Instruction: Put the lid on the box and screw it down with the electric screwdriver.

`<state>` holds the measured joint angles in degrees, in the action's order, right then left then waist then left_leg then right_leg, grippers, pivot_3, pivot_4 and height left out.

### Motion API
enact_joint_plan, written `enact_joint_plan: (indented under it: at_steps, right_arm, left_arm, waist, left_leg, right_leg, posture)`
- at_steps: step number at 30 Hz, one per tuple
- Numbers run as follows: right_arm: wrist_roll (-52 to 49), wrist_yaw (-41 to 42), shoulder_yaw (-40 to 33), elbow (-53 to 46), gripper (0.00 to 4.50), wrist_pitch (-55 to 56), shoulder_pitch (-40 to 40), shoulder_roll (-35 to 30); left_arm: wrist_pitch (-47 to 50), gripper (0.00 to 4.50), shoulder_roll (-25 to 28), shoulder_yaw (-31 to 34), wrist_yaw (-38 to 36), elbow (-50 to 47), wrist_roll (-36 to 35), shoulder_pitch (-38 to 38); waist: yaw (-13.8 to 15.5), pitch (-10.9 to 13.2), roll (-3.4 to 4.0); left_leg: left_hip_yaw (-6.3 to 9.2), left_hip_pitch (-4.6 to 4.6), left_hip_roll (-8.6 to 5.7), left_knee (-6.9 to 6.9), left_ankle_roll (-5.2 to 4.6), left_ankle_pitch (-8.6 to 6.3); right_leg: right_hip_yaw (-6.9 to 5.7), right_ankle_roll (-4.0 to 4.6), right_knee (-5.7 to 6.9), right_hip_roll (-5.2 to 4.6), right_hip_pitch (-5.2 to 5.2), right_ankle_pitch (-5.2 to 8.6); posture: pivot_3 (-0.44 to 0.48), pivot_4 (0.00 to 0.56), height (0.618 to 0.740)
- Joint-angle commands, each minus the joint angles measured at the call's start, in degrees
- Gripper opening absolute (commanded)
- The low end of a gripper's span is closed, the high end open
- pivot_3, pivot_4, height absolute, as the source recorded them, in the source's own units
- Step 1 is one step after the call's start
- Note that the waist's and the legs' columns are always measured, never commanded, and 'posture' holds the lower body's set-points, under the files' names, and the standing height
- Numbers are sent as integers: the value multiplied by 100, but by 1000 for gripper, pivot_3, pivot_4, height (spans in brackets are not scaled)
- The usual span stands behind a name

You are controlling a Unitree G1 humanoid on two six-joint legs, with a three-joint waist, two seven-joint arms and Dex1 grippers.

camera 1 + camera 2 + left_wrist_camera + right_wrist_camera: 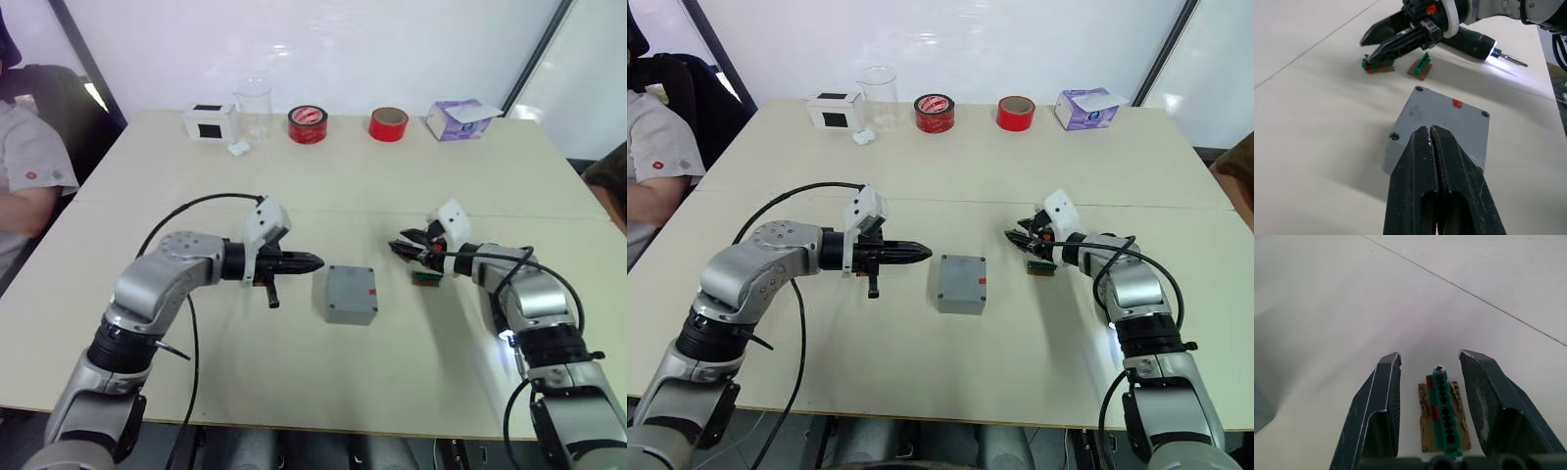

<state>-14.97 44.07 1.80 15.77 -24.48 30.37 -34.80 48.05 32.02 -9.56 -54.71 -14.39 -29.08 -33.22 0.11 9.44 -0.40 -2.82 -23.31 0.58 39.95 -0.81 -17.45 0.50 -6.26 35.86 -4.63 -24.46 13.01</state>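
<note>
The grey box (350,294) stands at the table's middle with the lid (1449,120) lying on top, its red spot facing up. My left gripper (313,261) is shut on nothing, its tips just left of the box and slightly above it. My right gripper (1430,357) is open, its fingers straddling a small green strip on a brown base (1444,416) that holds a screw. A second green piece (1420,66) lies beside it. The electric screwdriver (1474,41) lies behind my right arm, with its tip light on and its bit (1513,59) showing.
Along the far edge stand a white box with a black patch (209,121), a clear beaker (254,106), two red tape rolls (308,124) (388,123) and a purple tissue box (460,118). A person (24,176) sits at the left.
</note>
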Motion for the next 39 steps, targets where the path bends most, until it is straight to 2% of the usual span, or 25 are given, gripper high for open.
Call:
enact_joint_plan:
  at_steps: [1, 9, 12, 14, 15, 33, 36, 37, 39]
  right_arm:
    - [51, 41, -128, 58, 1948, 175, 147, 10]
    - [130, 21, -149, 306, 1948, 289, 232, 79]
    - [159, 15, -155, 403, 1201, 329, 278, 120]
    - [174, 16, -153, 442, 230, 343, 301, 147]
    - [183, 17, -149, 457, 103, 347, 311, 160]
    - [197, 181, -224, 286, 103, 241, 312, 117]
    - [226, 152, -233, 268, 818, 245, 310, 89]
    - [230, 136, -242, 265, 1323, 242, 315, 84]
    - [227, 95, -263, 276, 2011, 217, 348, 87]
  left_arm:
    - [-30, 0, 15, 136, 67, -224, -106, 6]
    - [-114, 0, -21, 87, 147, -188, -86, 15]
    - [-153, 0, -30, 73, 148, -149, -65, 13]
    - [-181, 0, -30, 67, 145, -123, -44, 18]
    - [-191, 0, -30, 67, 145, -114, -37, 20]
    - [-328, 0, 1, 24, 165, -27, 25, 115]
    - [-361, 0, -11, 7, 161, 0, 47, 125]
    - [-369, 0, -15, 0, 162, 5, 54, 128]
    - [-375, 0, -24, -12, 162, 9, 58, 129]
  waist:
    - [-2, 0, 0]
    - [-70, 0, 0]
    - [-85, 0, 0]
    - [-85, 0, 0]
    - [-84, 0, 0]
    - [-83, 0, 0]
    - [-83, 0, 0]
    - [-83, 0, 0]
    - [-83, 0, 0]
  left_leg:
    - [0, 0, 0, 0, 0, 0]
    - [0, 0, 0, 0, 0, 0]
    - [1, 2, 1, -1, 0, 0]
    - [1, 2, 1, -1, 0, 0]
    - [1, 2, 1, -1, 0, 0]
    - [1, 2, 2, -1, 1, 0]
    - [1, 2, 2, -1, 1, 0]
    - [1, 2, 2, -1, 1, 0]
    - [1, 2, 1, -1, 1, 0]
  right_leg:
    - [0, 0, 0, 0, 0, 0]
    - [0, 0, 1, 0, 0, 0]
    - [0, 0, 3, 1, 0, 0]
    - [0, 0, 4, 1, 0, 0]
    - [0, 0, 4, 1, 0, 0]
    - [0, 0, 4, 1, 0, 0]
    - [0, 0, 4, 1, 0, 0]
    - [0, 0, 4, 1, 0, 0]
    - [0, 0, 4, 1, 0, 0]
  posture:
    - [0, 150, 740]
    - [0, 150, 740]
    - [0, 150, 740]
    - [0, 150, 740]
    - [0, 150, 740]
    - [0, 150, 740]
    - [0, 150, 740]
    - [0, 150, 740]
    - [0, 150, 740]
